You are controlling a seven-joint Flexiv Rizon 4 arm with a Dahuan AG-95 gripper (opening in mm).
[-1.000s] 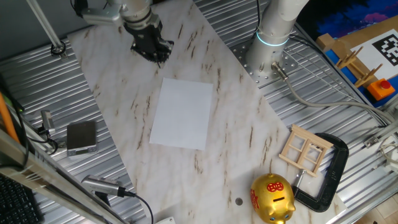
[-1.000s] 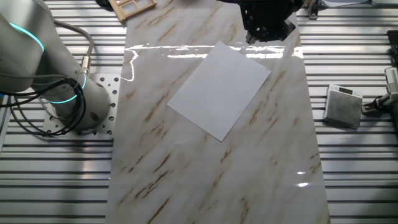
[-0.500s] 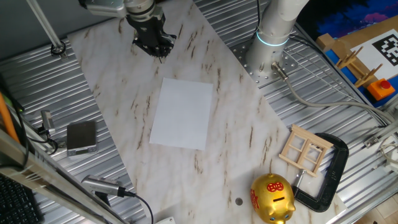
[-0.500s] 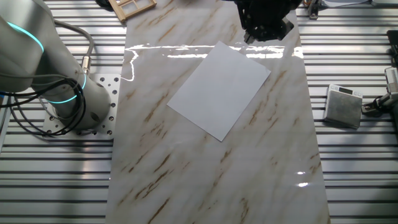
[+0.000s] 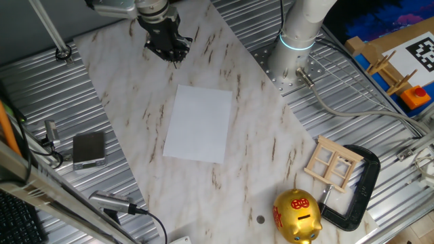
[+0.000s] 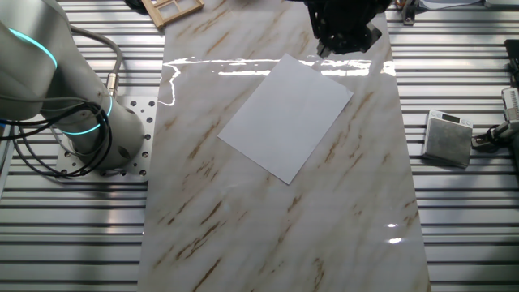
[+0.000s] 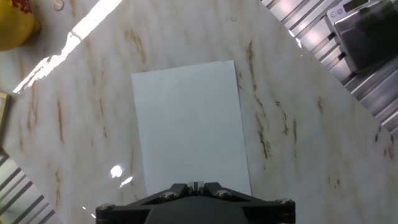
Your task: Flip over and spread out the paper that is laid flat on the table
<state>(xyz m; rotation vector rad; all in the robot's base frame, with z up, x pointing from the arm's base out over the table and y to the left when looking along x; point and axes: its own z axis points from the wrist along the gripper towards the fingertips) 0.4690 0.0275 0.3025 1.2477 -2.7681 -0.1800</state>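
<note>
White paper (image 5: 199,123) is laid flat near the middle of the marble-look table (image 5: 122,74), all edges down. Nothing is held by the gripper (image 5: 167,54), which is raised beyond the sheet's far short edge; whether its fingers are parted cannot be told.

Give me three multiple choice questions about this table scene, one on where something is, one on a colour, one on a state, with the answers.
1. Where is the tool?
A. above the table past a short edge of the paper
B. over the piggy bank
C. over the grey box

2. What colour is the piggy bank?
A. blue
B. gold
C. green

3. How does the paper lie?
A. crumpled
B. rolled
C. flat

Answers: 1 A, it hangs beyond the sheet's end; 2 B, gold with red marks; 3 C, every corner lies down.
</note>
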